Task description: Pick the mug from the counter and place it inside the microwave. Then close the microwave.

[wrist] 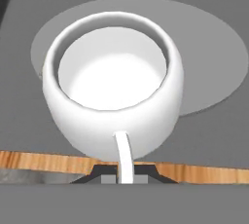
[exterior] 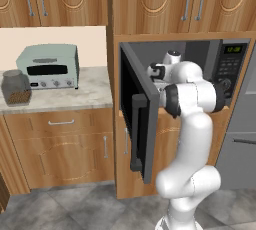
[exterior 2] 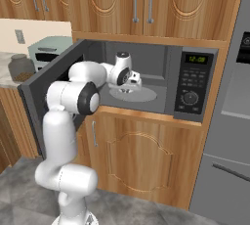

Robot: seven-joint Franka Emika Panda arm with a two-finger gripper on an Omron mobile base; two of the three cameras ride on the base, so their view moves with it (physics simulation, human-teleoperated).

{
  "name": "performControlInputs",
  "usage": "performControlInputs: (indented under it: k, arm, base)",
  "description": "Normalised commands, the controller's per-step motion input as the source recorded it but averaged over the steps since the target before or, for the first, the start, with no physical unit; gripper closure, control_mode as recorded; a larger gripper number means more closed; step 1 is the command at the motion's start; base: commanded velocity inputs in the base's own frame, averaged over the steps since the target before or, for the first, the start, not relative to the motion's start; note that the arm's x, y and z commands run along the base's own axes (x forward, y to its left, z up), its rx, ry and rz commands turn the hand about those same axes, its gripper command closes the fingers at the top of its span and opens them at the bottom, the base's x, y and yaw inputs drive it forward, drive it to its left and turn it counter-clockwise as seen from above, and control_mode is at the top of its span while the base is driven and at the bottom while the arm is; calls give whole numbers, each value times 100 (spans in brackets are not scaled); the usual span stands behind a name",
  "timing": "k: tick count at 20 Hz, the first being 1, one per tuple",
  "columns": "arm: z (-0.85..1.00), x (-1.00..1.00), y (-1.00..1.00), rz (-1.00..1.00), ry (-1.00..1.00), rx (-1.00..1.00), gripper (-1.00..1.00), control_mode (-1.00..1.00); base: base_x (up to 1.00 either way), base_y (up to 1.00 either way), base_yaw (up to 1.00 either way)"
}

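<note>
we see the mug (wrist: 113,91) upright inside the microwave (exterior 2: 146,79), mouth up toward the hand camera, its thin handle pointing back at the pincer (wrist: 124,177). it is round, smooth and white, pale inside in the hand view. the pincer is pressed together on the handle. under the mug lies a light grey round turntable (wrist: 209,67) on the darker grey cavity floor, and a strip of wood runs along the cavity's front edge. the dark door (exterior: 136,111) stands swung wide to the left, beside the arm's elbow. the keypad panel (exterior 2: 191,84) with green digits sits on the right. on the marbled table (exterior: 75,96) to the left stand a pale green toaster oven (exterior: 49,66) and a glass jar (exterior: 16,88) of brown bits.
</note>
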Motion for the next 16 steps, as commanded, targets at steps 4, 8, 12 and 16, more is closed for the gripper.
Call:
performControlInputs:
  k: [4, 8, 12, 16]
  arm:
    - [-14, 34, -2, 0, 0, 0, 100, -100]
    - [-26, 35, -3, 0, 0, 0, 100, -100]
    - [-41, 16, -6, 0, 0, 0, 100, -100]
    - [-28, 7, -2, 0, 0, 0, 100, -100]
  base:
    - [0, 0, 0]
    - [0, 0, 0]
    - [0, 0, 0]
    - [0, 0, 0]
